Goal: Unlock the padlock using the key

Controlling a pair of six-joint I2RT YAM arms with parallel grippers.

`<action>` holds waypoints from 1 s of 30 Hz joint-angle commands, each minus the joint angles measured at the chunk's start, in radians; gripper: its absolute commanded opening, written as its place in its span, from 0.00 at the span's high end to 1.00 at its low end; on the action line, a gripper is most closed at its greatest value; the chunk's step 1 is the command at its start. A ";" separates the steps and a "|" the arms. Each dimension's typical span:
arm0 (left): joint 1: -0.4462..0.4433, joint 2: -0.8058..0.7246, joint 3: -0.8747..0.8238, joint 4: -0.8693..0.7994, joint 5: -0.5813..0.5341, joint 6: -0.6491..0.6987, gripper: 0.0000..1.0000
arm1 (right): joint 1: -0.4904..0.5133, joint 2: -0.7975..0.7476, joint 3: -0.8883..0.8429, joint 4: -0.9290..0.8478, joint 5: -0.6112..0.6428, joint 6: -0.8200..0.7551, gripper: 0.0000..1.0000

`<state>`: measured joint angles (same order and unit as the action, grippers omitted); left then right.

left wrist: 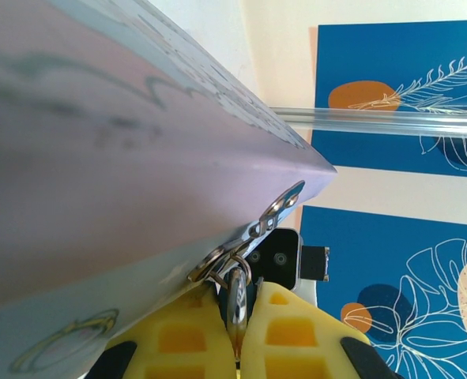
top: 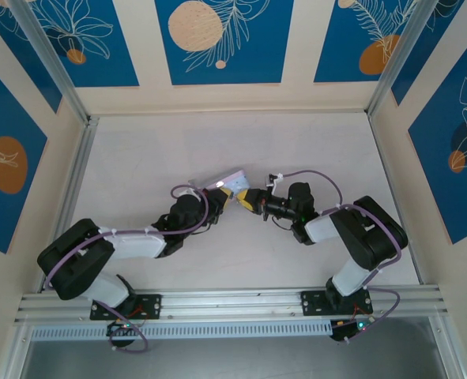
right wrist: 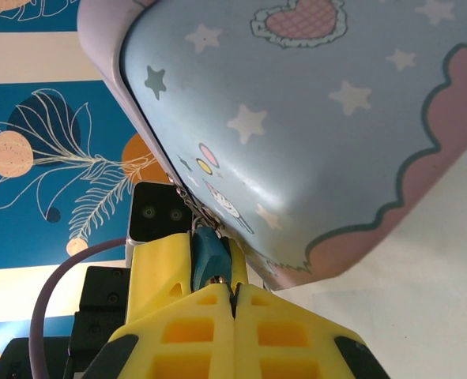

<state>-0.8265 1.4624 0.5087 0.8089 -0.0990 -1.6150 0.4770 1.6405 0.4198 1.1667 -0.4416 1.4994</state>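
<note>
Both arms meet just near of desk (top: 217, 142) centre, with the blue tin (right wrist: 320, 118) tipped up between them.
- Left hand (left wrist: 238, 294): at the tin's 7 o'clock in the top view. Clenched on the padlock (left wrist: 235, 317), its silvery shackle seen edge-on between the yellow pads. It meets a small ring (left wrist: 217, 267) at the tin's edge, just below the metal hasp (left wrist: 282, 204).
- Right hand (right wrist: 204, 272): at the tin's 4 o'clock in the top view. Clenched on the key (right wrist: 205, 249), its tip toward the small blue-grey padlock pinched between the left fingertips and touching the tin's front edge at the clasp.

Can't tell whether the key is in the lock; the contact point is hidden by the pads.
</note>
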 commanded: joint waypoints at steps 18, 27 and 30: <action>-0.036 -0.028 0.049 0.126 0.081 -0.047 1.00 | -0.005 0.119 0.130 0.046 -0.068 -0.030 1.00; -0.037 -0.035 0.058 0.119 0.076 -0.068 1.00 | -0.005 0.118 0.154 0.012 -0.108 -0.116 1.00; -0.036 -0.042 0.064 0.085 0.078 -0.088 1.00 | -0.011 0.106 0.166 -0.034 -0.118 -0.165 1.00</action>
<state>-0.8265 1.4609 0.5110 0.8192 -0.1715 -1.6745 0.4488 1.7451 0.5392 1.1797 -0.5400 1.4197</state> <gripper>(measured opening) 0.051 0.054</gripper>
